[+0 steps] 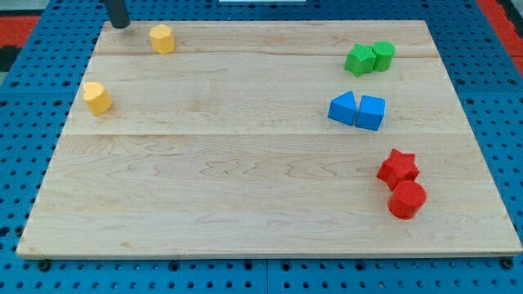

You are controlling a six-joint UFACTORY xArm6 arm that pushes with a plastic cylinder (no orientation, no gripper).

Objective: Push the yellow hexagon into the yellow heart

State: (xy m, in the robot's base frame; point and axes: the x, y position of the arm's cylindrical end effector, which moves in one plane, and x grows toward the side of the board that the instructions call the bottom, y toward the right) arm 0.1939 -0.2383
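Note:
The yellow hexagon (163, 38) stands near the board's top left edge. The yellow heart (97, 97) lies lower and further left, near the board's left edge, well apart from the hexagon. My tip (120, 25) is at the board's top left corner, just left of the hexagon and a little above it, with a small gap between them. Only the lower end of the rod shows.
On the view's right, a green star (358, 60) touches a green cylinder (382, 55). Below them a blue triangle (342, 108) sits beside a blue cube (371, 113). Lower still, a red star (398, 167) touches a red cylinder (407, 200). The wooden board (245, 188) lies on a blue pegboard.

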